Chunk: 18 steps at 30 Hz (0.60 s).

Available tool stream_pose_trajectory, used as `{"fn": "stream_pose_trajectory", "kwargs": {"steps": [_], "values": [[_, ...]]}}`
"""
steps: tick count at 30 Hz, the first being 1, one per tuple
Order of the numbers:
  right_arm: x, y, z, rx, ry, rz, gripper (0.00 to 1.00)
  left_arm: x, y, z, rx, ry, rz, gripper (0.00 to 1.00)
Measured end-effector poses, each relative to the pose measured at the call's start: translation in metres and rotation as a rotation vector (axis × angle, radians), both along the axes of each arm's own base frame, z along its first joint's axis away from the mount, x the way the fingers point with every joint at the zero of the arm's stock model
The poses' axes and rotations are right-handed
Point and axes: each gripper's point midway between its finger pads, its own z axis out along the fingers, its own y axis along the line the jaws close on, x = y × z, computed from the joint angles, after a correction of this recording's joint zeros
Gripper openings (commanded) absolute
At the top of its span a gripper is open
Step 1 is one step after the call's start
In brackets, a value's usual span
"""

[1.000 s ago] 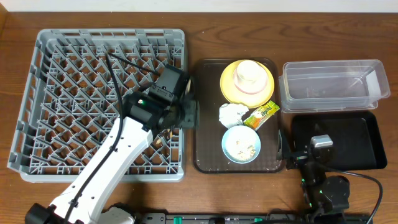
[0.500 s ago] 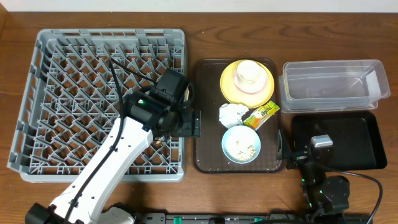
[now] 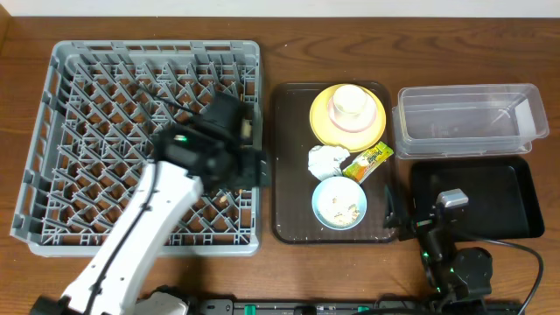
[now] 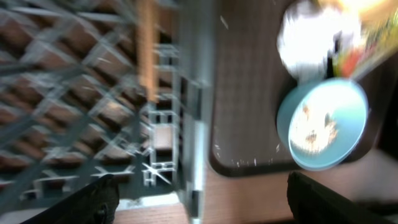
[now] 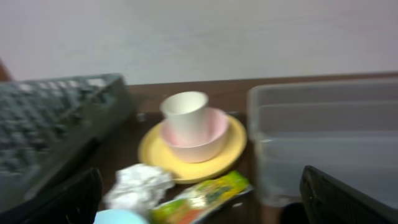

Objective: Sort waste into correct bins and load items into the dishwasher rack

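Left tool hung released over dishwasher rack edge; chopstick lay just ahead. Right tool sat released, napkin and wrapper ahead.

Overhead: fixed above table, looks straight down, far enough to take in whole layout, dishwasher rack at left to clear tub at right.

My left wrist camera: close above rack's right edge, facing down, blurred. Catches brown tray, light blue bowl, napkin.

My right wrist camera: low, near table level, faces level toward back wall, across yellow plate and clear tub.

Both wrist views share napkin. Overhead covers everything either wrist sees.
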Motion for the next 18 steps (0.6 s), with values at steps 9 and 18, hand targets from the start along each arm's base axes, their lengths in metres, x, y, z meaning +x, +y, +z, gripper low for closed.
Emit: {"fn": "stream_pose_trajectory", "kwargs": {"steps": [9, 18], "values": [[-0.009, 0.024, 0.005, 0.083, 0.028, 0.144, 0.99, 0.016, 0.106, 0.069, -0.038, -0.248, 0.386, 0.95], [-0.004, 0.036, 0.059, 0.088, 0.184, 0.208, 0.99, 0.012, 0.162, 0.074, -0.011, -0.270, 0.587, 0.96]]}}
